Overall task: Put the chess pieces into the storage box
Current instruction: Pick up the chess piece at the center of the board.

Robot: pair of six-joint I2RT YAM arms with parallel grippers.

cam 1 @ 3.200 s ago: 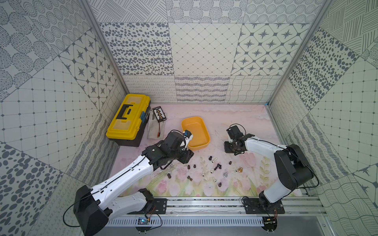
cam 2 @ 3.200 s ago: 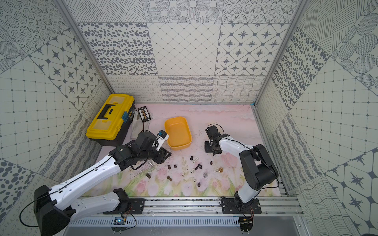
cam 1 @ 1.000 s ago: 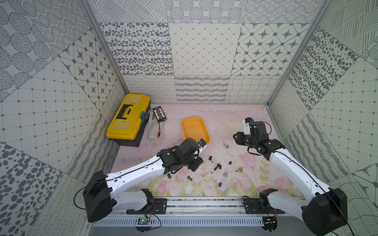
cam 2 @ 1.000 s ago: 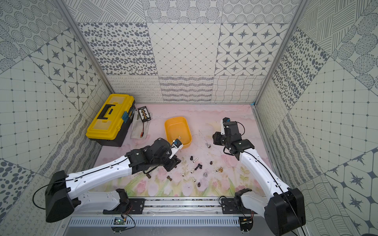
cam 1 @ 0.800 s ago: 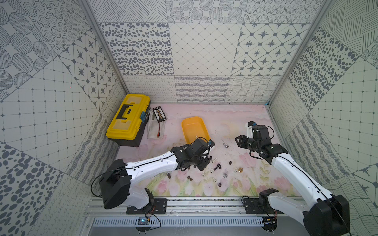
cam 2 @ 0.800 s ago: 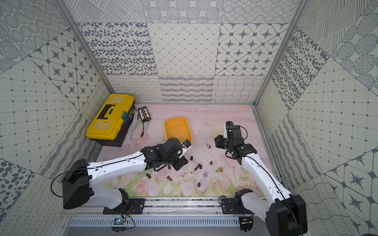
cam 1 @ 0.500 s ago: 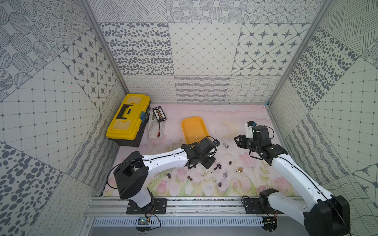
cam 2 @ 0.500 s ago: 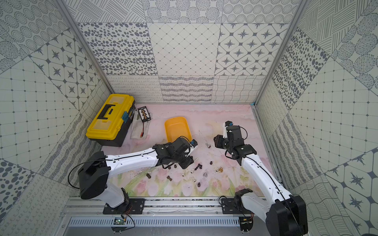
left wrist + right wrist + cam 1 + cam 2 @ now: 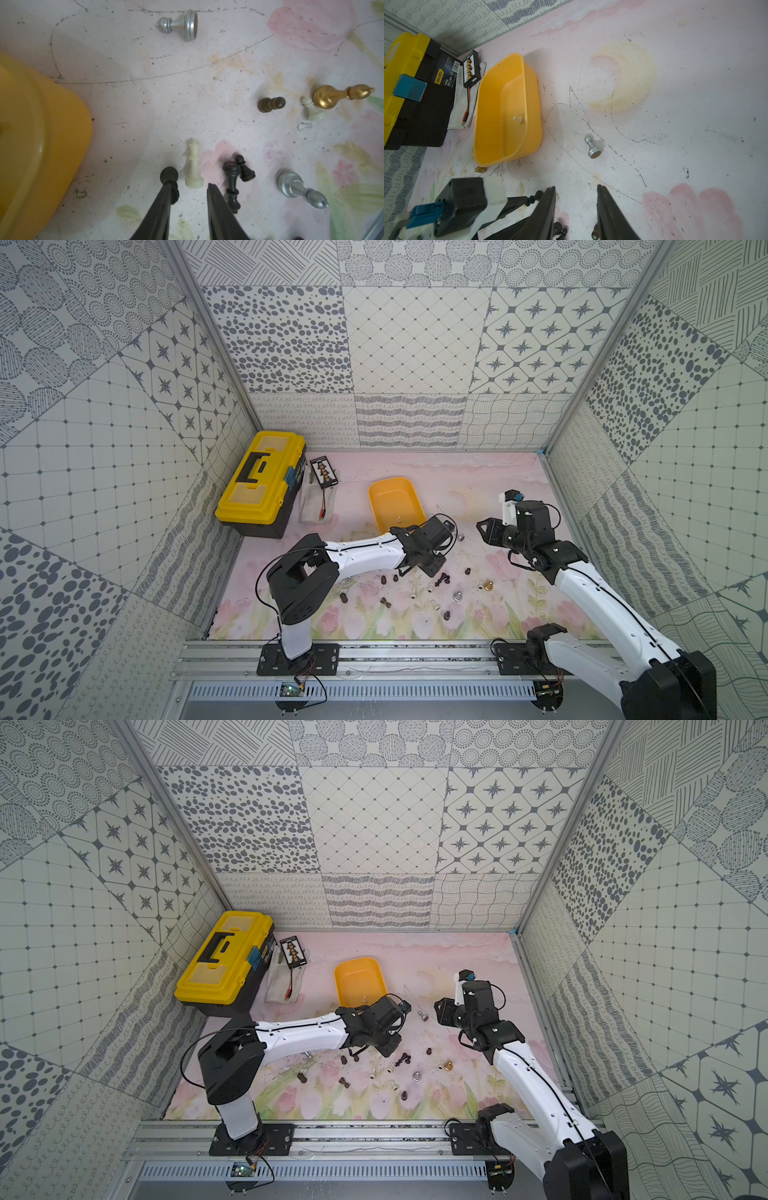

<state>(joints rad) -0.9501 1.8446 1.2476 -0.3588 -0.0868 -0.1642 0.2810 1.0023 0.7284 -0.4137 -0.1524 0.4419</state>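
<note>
The left arm [image 9: 365, 558] stretches low over the mat [image 9: 457, 472] from its base to the box's [image 9: 390, 499] near right corner, with the wrist tipped down. The left gripper [image 9: 188, 186] has its fingers partly apart and grips nothing. A tall cream piece [image 9: 194, 166] lies just off the tips, and a black piece [image 9: 169, 176] lies against one finger's outer side. The right arm [image 9: 582, 589] is raised with its elbow bent. The right gripper [image 9: 576, 189] hangs right of the box and points toward it, fingers apart and empty.

One cream pawn [image 9: 518, 120] is in the box. A silver pawn [image 9: 592, 146] lies on its side just right of the box. The left wrist view shows nine pieces outside the box: three black, two silver, two cream, one gold and one brown.
</note>
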